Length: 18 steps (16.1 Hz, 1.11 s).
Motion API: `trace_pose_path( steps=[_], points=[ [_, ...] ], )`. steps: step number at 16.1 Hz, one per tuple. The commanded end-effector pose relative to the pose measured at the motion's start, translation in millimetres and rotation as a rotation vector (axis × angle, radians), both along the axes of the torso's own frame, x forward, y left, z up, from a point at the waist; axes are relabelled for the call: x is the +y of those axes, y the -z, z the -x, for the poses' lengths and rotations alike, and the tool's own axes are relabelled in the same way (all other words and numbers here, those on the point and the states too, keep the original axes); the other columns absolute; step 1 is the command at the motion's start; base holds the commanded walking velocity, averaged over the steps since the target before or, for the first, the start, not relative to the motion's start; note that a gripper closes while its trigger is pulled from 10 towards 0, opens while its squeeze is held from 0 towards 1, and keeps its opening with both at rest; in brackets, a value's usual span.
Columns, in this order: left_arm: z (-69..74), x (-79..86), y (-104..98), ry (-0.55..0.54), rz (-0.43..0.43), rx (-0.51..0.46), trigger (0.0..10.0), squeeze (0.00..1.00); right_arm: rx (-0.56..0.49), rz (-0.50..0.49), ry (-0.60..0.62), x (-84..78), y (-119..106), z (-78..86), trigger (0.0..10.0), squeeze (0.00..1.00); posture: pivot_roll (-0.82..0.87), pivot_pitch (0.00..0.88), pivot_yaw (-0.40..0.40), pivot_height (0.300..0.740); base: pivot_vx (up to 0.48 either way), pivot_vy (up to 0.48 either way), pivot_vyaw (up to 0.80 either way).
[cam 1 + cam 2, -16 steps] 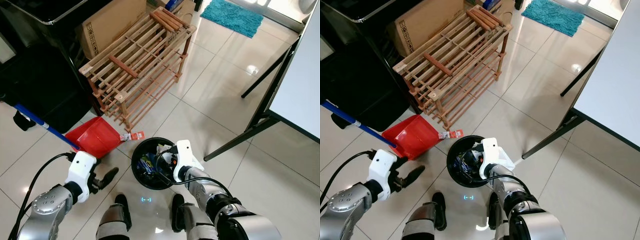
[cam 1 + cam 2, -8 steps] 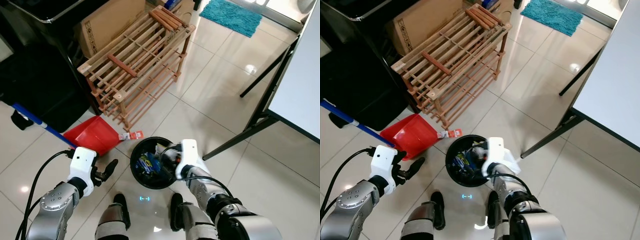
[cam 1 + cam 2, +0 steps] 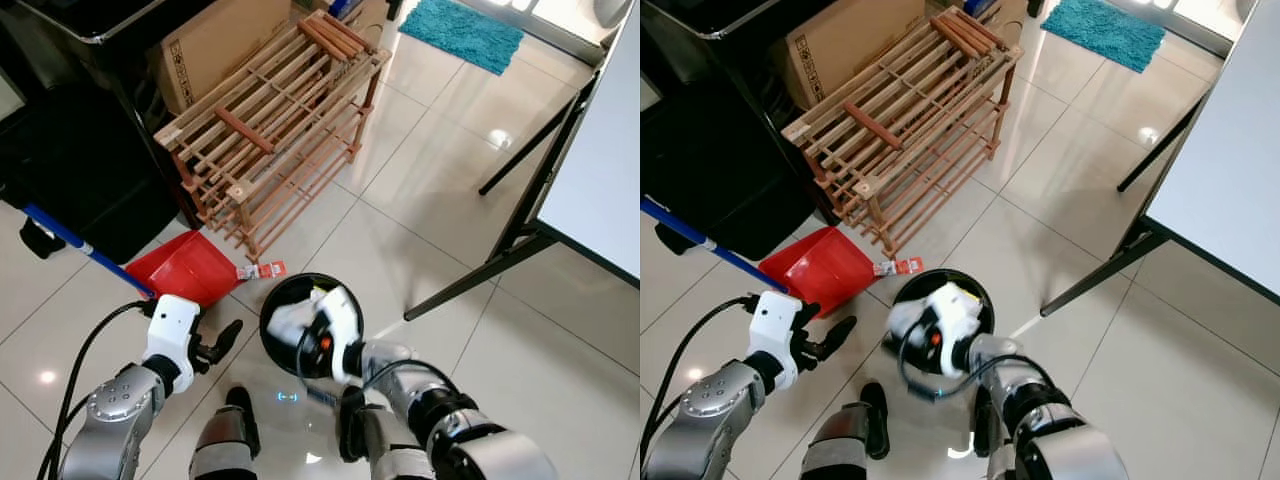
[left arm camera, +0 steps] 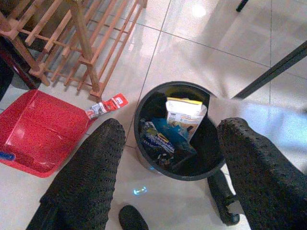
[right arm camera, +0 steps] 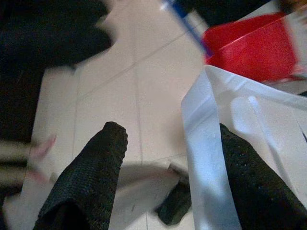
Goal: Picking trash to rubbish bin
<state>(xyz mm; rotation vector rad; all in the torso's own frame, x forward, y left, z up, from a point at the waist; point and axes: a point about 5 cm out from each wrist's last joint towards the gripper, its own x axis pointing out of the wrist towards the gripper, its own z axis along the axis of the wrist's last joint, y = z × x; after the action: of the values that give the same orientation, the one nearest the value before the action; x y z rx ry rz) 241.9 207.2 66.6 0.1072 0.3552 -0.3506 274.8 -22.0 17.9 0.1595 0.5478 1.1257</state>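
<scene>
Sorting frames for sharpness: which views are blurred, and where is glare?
Left eye view: right hand motion-smeared over the bin; glare spots on the floor tiles. Right wrist view: blurred throughout, dustpan streaked. Left wrist view: sharp on the bin's contents, glare at the tiles.

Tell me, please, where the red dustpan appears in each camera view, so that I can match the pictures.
Left eye view: red dustpan on the floor, below the wooden rack.
Right eye view: same spot, left of the black bin.
Left wrist view: beyond the red-and-white wrapper from the bin.
Right wrist view: blurred red shape behind a white sheet.
Shared landmark: the blue handle on the dustpan.
</scene>
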Motion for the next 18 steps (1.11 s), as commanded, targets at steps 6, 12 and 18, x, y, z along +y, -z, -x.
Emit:
trace_pose_path(
  steps=[6,12,18],
  points=[
    [5.5,-7.8,8.0,0.044,-0.001,0.031,10.0,0.00,-0.114,0.084,-0.323,37.8,11.2,39.2,10.0,0.00,0.12,0.371,-0.077,0.740,0.000,0.000,0.00],
    [4.7,-10.9,7.9,0.053,0.002,0.029,10.0,0.00,-0.160,0.080,-0.291,38.4,7.4,34.8,10.0,0.00,0.12,0.370,-0.081,0.740,0.000,0.000,0.00],
    [18.0,-22.1,4.4,0.226,0.165,0.148,10.0,0.00,-0.170,0.087,-0.257,37.6,5.4,30.2,10.0,0.00,0.12,0.369,-0.079,0.740,0.000,0.000,0.00]
  ],
)
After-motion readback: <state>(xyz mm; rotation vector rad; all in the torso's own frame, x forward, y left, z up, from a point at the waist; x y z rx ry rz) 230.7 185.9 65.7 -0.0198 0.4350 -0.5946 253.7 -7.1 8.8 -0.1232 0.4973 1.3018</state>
